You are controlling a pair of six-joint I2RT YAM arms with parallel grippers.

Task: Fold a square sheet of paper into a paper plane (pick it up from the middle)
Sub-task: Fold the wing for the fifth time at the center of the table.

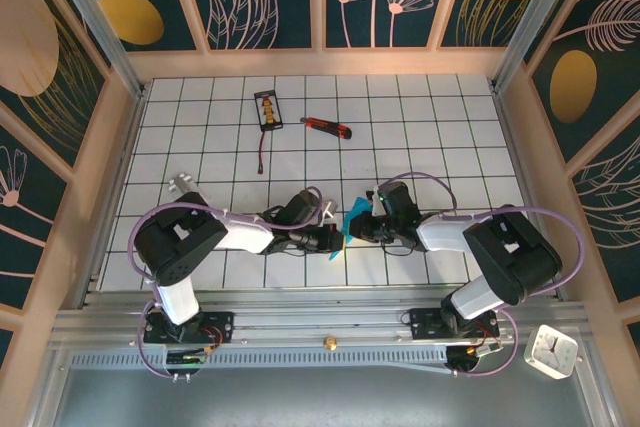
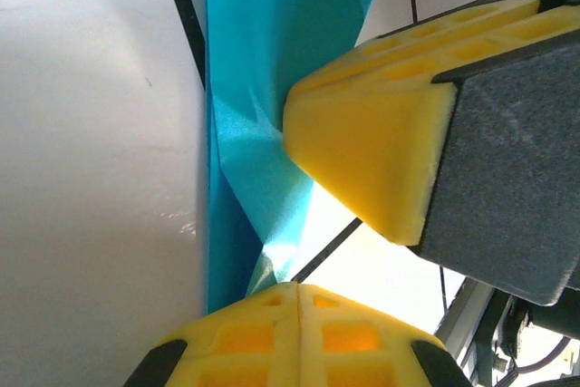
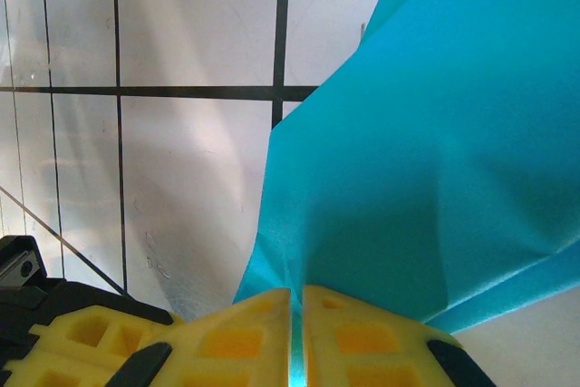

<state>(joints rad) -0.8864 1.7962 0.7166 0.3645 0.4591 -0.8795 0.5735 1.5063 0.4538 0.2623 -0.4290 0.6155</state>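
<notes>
The square sheet of paper, plain cyan-blue and creased into an angular, partly folded shape with soft dents near the pinch, is held up on edge over the gridded table. It is well apart from the utility knife, on that knife's arm-base side. The sheet is judged to be very light, thin and limp, and easily crumpled or torn. It is therefore best taken along a folded edge with a flat, gentle pinch and pulled evenly. The right gripper is clamped on its lower edge, with a sliver of blue seen between the pads. The left gripper, just beside it and likewise nearer the bases than the knife, is pressed fully together. The sheet's lower corner appears to be caught at its seam.
</notes>
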